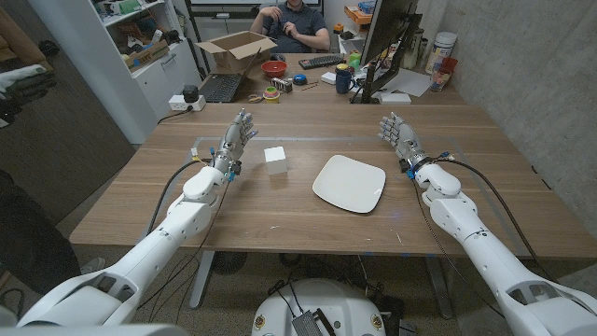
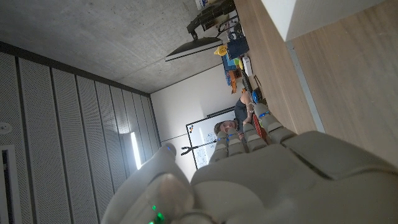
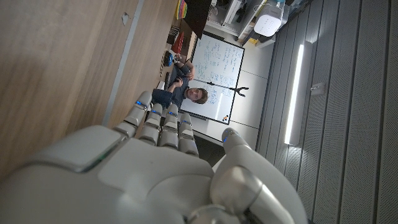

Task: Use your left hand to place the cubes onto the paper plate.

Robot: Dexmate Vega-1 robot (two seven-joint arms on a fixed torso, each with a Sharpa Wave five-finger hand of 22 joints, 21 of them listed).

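My left hand (image 1: 233, 143) is raised over the wooden worktop (image 1: 280, 210), fingers apart & pointing away from me, holding nothing, touching nothing. Right hand (image 1: 401, 140) same on the other side: fingers spread, nothing in it. In the left wrist view the palm of my left hand (image 2: 267, 180) shows w/ fingertips reaching toward the far room; right wrist view shows the palm of my right hand (image 3: 143, 180) likewise. White cube (image 1: 275, 160) sits on the worktop just beside my left hand, toward the middle, not touching it; a white corner of it (image 2: 280, 15) shows in the left wrist view. White paper plate (image 1: 350, 183) lies near the cube, further to my right, between the two hands, nothing on it. Beyond the worktop's far edge: a desk w/ open cardboard box (image 1: 233, 49), keyboard (image 1: 322, 62), red bowl (image 1: 274, 68), dark monitor (image 1: 387, 42), and a person (image 1: 297, 23) seated behind. Grey wall on my right, white shelving (image 1: 140, 42) at far left. Whiteboard (image 3: 217, 81) behind the person in the right wrist view.
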